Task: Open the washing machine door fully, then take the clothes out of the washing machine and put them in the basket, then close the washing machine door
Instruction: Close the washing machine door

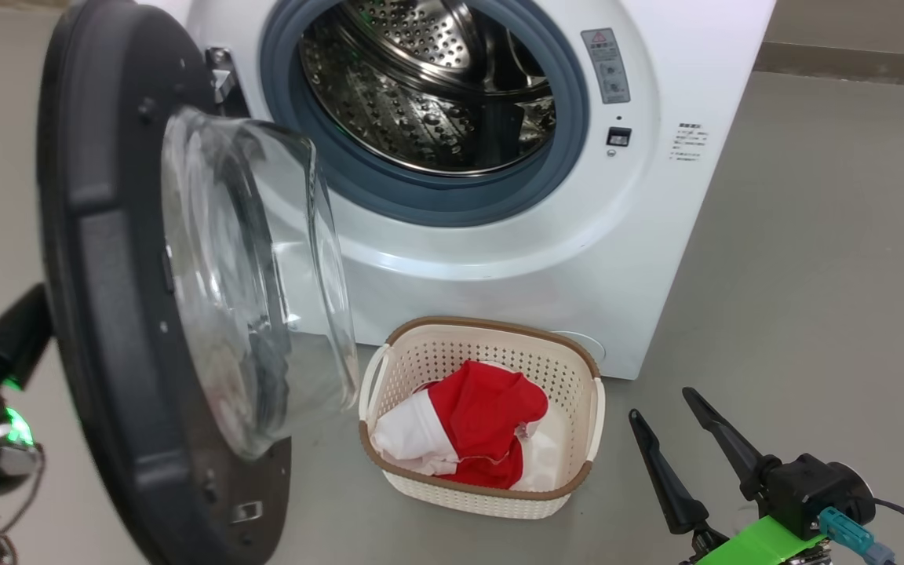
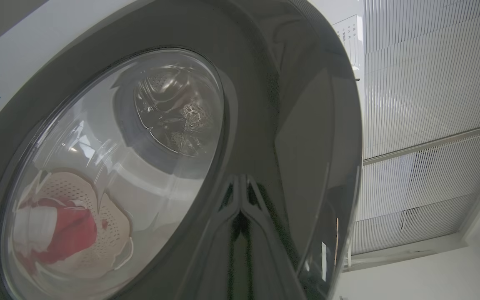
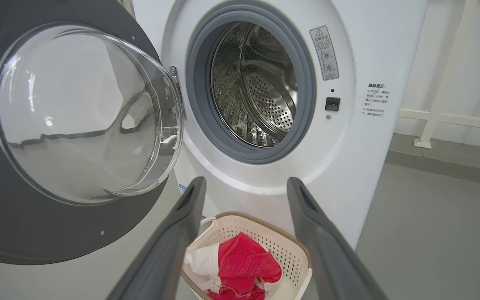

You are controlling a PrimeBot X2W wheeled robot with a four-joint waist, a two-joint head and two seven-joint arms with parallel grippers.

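**Closing the door falls to the left arm**

Swung wide on its left hinge, the door (image 1: 107, 314) turns its outer face to the left tool (image 1: 16, 333), which sits close behind the rim, and the tool is shut. The right tool (image 1: 661, 404) hangs wide open and empty, farther off. The clothes (image 1: 483, 424) lie in the basket (image 1: 577, 353) on the floor at the washer's (image 1: 656, 235) foot. The drum (image 1: 436, 94) looks bare.

The washing machine door (image 1: 107, 314) stands open left of the washing machine (image 1: 656, 196), the clothes (image 1: 475, 424) lie in the basket (image 1: 491, 323) on the floor (image 1: 813, 275), and the right gripper (image 1: 661, 402) sits beside it, fingers spread.
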